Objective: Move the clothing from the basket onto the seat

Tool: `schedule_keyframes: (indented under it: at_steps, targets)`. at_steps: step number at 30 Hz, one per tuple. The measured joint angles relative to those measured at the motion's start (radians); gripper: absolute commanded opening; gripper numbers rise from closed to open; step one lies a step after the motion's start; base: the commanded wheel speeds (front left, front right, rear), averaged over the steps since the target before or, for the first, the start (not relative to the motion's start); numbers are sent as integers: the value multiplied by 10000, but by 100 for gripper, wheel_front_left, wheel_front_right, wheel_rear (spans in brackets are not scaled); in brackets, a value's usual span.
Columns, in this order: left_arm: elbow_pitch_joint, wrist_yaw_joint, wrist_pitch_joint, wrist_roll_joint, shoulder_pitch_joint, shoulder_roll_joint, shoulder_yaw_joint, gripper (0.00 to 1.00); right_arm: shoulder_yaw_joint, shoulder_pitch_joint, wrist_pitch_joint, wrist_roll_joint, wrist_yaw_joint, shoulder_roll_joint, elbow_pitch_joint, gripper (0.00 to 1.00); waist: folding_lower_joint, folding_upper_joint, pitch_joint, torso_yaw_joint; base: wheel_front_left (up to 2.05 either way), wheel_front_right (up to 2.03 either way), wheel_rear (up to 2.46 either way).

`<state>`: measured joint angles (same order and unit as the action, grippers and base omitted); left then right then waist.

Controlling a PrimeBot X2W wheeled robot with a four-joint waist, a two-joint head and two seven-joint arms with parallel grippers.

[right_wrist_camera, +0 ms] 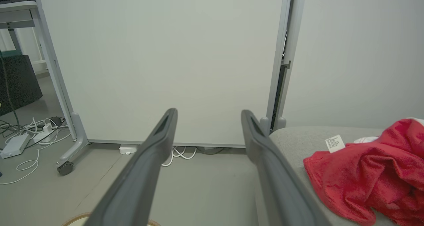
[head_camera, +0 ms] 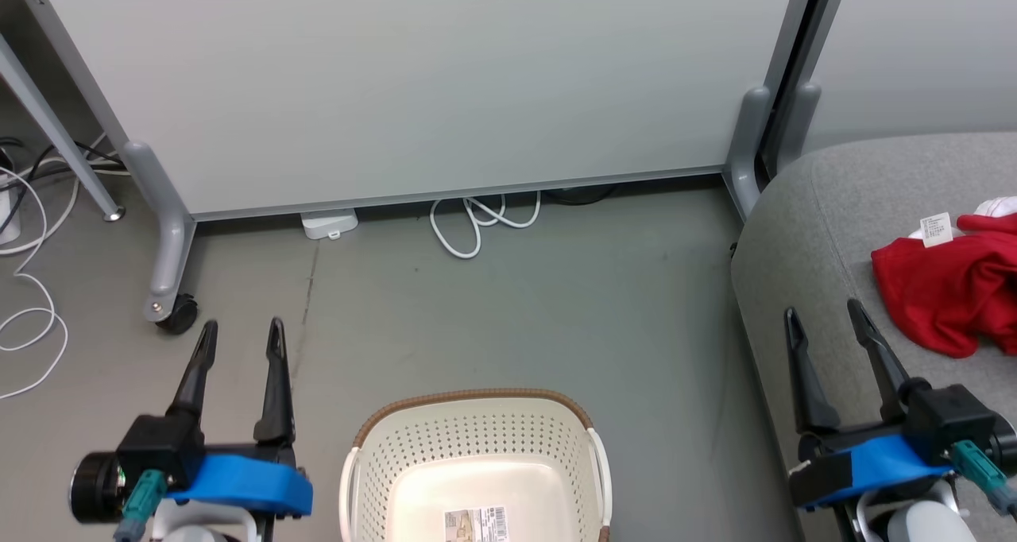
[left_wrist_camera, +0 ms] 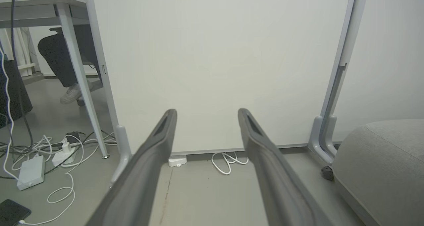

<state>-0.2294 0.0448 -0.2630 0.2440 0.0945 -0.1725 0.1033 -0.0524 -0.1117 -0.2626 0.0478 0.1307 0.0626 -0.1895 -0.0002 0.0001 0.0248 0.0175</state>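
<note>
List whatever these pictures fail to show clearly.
Cream-white perforated plastic basket: head view's bottom edge cuts off its near half.
Red fabric clothing on the grey upholstered sofa: right edge crops it in head and right wrist views; garment count unclear.
Small white label tag: print too small.

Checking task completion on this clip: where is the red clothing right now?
In the head view the red clothing lies on the grey seat at the far right, just beyond the right end effector, well apart from the basket at bottom centre.
</note>
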Motion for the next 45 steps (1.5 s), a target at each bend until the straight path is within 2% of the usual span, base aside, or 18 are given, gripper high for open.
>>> schedule_keyframes:
  at_steps: [13, 28, 29, 32, 45]
  targets:
    - [-180, 568, 2, -859, -625, 798, -970, 100, -364, 779, 0, 213, 0, -102, -186, 100, 0, 0, -288, 192, 0, 0, 0]
    - [-384, 788, 2, -1306, -633, 1028, -1289, 100, -228, 826, 0, 468, 0, -109, -247, 100, 2, 0, -356, 277, 0, 0, 0]
    - [-453, 788, 8, -1308, -655, 1039, -1275, 0, -224, 832, 10, 476, 0, -111, -320, 0, 2, 0, -356, 277, 0, 0, 0]
    - [-734, 788, 104, -1231, -830, 1112, -1273, 0, -234, 889, 94, 566, 0, -138, -600, 0, 2, 0, -356, 275, 0, 0, 0]
    - [-754, 788, 771, 1285, -758, 1131, -1473, 0, -339, 848, 759, 3108, 0, -151, -698, 0, 3, 0, -347, 227, 0, 0, 0]
